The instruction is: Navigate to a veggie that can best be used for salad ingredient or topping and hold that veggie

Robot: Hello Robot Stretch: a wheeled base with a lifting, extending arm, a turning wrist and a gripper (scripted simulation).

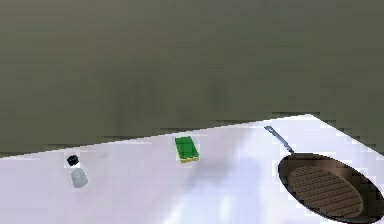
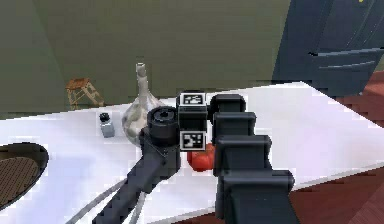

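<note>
- a white counter stretches across the arm side view, with an olive wall behind it.
- the arm, a dark square bar, rises from the bottom edge over the counter; two white squares with black marks sit at its far end.
- the gripper shows as a dark body left of those squares, slanting down toward the lower left. its far end is hard to make out, so i cannot tell whether it holds anything.
- a red tomato lies on the counter, tucked between the gripper's body and the arm, which partly hides it.
- a pale vase with a narrow neck stands upright behind the gripper, and a small shaker with a dark cap stands just left of it.
- a dark pan sits at the left edge.
- a wooden stool stands far off by the wall, and a dark blue door fills the upper right.
- in the forward view, the counter carries the shaker, a green sponge and the ridged pan, well apart from each other.
</note>
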